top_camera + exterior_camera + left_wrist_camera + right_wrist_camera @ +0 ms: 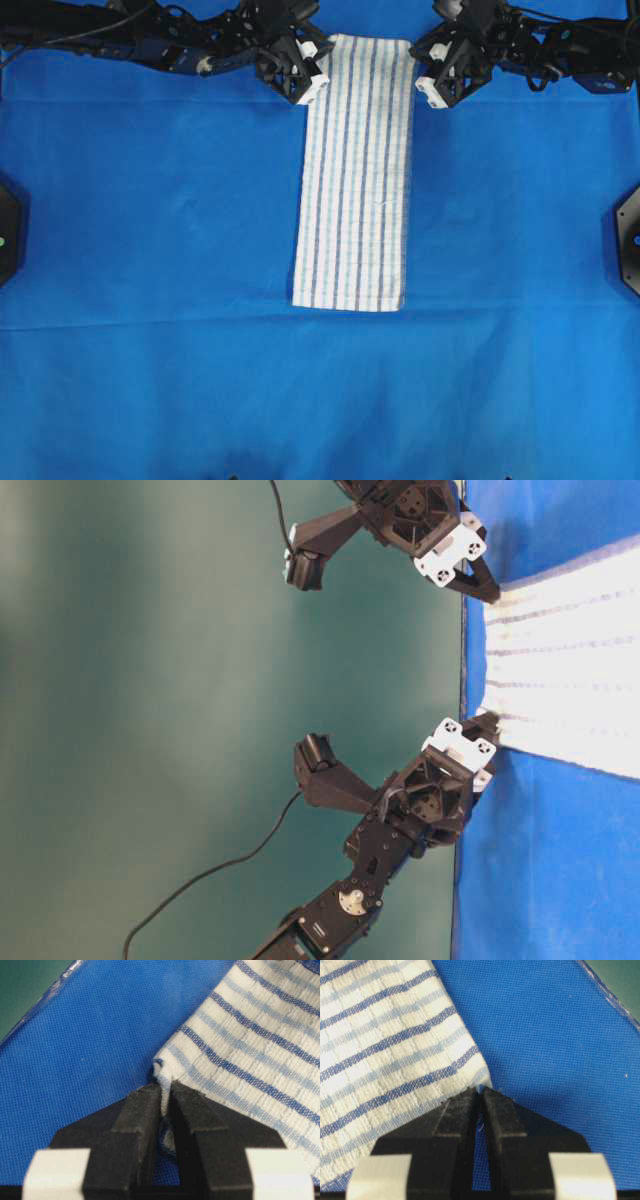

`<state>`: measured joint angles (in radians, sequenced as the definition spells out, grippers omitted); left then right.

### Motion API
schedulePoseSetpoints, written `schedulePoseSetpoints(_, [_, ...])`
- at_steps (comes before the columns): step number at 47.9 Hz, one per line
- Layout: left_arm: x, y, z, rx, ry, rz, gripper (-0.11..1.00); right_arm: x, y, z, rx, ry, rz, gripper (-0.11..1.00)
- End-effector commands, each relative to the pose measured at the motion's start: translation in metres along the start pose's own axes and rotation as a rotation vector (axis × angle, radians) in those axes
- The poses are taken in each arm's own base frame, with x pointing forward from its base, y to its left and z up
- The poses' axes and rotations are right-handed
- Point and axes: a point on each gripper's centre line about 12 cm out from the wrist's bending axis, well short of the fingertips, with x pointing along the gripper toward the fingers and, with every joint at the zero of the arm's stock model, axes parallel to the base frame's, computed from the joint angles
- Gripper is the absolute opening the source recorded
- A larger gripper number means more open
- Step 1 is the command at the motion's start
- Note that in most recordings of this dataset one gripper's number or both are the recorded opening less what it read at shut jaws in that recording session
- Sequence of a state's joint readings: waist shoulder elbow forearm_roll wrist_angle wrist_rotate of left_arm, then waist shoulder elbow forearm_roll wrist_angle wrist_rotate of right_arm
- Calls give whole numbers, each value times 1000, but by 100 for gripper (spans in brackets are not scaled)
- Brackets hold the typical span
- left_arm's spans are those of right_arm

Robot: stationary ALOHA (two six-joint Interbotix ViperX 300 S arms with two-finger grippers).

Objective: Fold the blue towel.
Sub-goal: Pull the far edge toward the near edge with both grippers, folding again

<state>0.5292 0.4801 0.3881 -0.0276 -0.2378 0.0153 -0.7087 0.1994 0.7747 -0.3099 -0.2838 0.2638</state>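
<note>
Towel, blue-striped: the blue towel (355, 175) is a long narrow rectangle of white woven cloth with thin dark-blue and light-blue stripes running its length, lying flat on the plain blue cloth (150, 250) that covers the desk. In the overhead view it sits near the middle, its far short edge at the top of the picture between the two arms, its near short edge square and unlifted in the lower middle. Left hand (312, 82): black fingers with white blocks behind them, set at the towel's upper left corner; the left wrist view shows the two fingers (137, 1110) pressed together with the corner of the striped cloth pinched in the narrow slit between them, the fabric bunched slightly just above the tips. Right hand (425, 90): same build, set at the upper right corner; the right wrist view shows its fingers (462, 1107) closed to a thin slit right at the corner's point, with a sliver of the cloth's edge showing between the tips, so it grips the towel by very little material. The table-level view, turned on its side, shows both hands meeting the far edge of the towel at the desk's border, one at each corner, against a dark green backdrop (150, 680), with a black cable (200, 880) trailing from the lower arm.
</note>
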Motion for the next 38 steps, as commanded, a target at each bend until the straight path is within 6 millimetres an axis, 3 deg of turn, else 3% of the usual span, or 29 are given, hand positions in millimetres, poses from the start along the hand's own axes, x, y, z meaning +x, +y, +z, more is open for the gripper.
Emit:
schedulePoseSetpoints(1, [-5, 0, 6, 1, -9, 0, 5, -2, 2, 10, -2, -33, 4, 5])
schedulePoseSetpoints(14, [-17, 3, 17, -1, -28, 4, 5, -8, 0, 23, -4, -69, -1, 5])
schedulePoseSetpoints(26, [-21, 37, 39, -40, -36, 60, 5, -10, -12, 43, 1, -89, -36, 5])
schedulePoseSetpoints(38, [-22, 41, 51, -14, -44, 66, 5, -10, -18, 52, 0, -94, -54, 5])
